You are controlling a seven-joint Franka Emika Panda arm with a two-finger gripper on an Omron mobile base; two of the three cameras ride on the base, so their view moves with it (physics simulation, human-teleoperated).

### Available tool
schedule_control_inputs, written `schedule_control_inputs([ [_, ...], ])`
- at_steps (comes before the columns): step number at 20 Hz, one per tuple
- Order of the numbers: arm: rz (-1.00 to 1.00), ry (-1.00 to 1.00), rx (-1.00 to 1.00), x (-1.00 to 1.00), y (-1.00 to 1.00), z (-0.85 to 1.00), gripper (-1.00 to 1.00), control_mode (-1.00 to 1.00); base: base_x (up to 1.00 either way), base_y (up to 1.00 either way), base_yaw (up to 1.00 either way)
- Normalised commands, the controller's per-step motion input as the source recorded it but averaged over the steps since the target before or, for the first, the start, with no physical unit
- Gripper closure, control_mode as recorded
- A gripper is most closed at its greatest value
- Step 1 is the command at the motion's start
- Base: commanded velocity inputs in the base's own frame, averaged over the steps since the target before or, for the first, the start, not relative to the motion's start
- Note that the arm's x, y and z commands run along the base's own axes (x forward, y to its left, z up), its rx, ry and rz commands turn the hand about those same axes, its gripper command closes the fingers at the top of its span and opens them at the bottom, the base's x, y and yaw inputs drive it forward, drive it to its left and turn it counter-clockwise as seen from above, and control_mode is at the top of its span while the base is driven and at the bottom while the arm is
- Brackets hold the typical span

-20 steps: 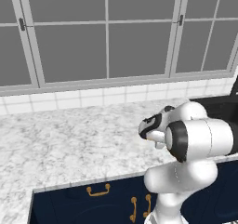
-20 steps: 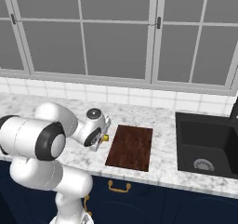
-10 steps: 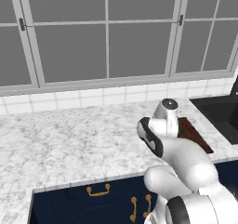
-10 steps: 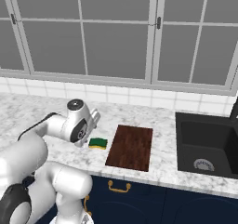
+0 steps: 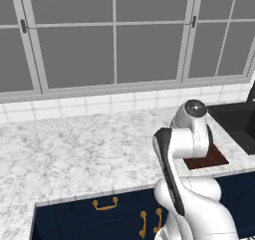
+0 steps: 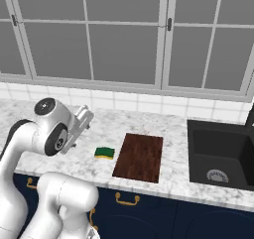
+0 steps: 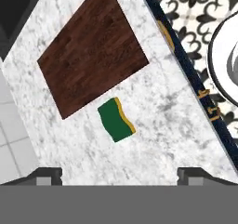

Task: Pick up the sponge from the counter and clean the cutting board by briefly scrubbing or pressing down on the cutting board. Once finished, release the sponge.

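Gripper [image 7: 119,174] wide apart above sponge [image 7: 116,119] — beside cutting board [image 7: 90,56].

You are looking at flat, even rendered light with no glare and no visible source; the window panes [image 6: 119,44] behind the counter [image 6: 149,121] read as dull grey rather than bright. Shadows are absent, with none under the sponge [image 7: 116,120] in the hand view or under the arm in the base views. Everything is in focus edge to edge, though textures look coarse and slightly pixelated, with no bending at the corners.
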Motion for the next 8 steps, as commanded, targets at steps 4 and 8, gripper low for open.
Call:
schedule_control_inputs([
  [4, 0.00, -0.69, 0.18, -1.00, -0.82, 1.00, -1.00, -1.00, 0.00, 0.00, 0.00],
  [8, 0.00, -0.62, 0.22, -1.00, -0.75, 1.00, -1.00, -1.00, 0.00, 0.00, 0.00],
])
